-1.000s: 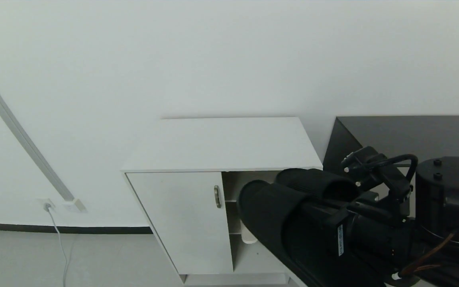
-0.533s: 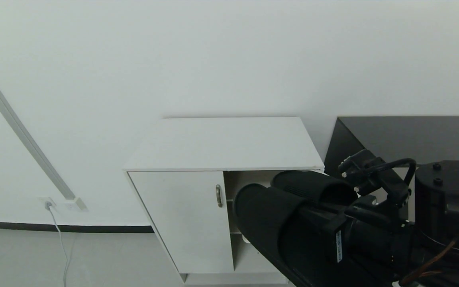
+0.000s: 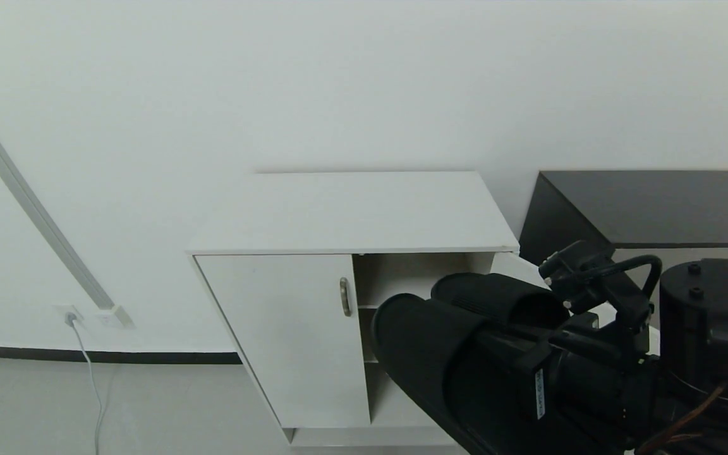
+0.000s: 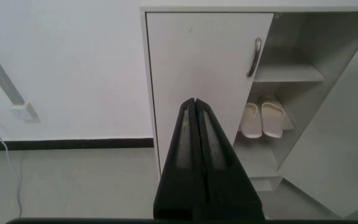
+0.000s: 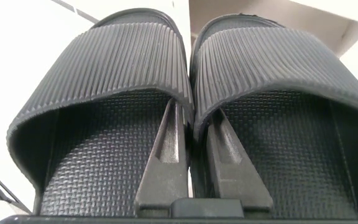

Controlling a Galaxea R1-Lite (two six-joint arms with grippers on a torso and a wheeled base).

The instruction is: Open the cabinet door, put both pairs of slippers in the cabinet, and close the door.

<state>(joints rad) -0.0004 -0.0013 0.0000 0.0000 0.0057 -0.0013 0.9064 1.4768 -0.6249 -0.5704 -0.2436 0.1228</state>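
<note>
The white cabinet [image 3: 351, 215] stands against the wall with its left door [image 3: 288, 335] closed and its right side open. In the left wrist view a pair of white slippers [image 4: 261, 119] sits on a lower shelf inside the cabinet [image 4: 204, 56]. My left gripper [image 4: 194, 102] is shut and empty, in front of the closed door. My right gripper [image 5: 192, 118] is shut on a pair of black slippers [image 5: 191, 87], pinching their inner sides together. In the head view those black slippers [image 3: 452, 335] are held in front of the open compartment.
A dark table [image 3: 648, 202] stands right of the cabinet. The open right door [image 4: 347, 149] swings out on the cabinet's right. A wall socket with a cable [image 3: 70, 316] and a slanted conduit [image 3: 23, 196] are on the left wall.
The head view has shifted, so the cabinet looks higher and wider. The black slippers in my right gripper stay at about the same spot before the opening.
</note>
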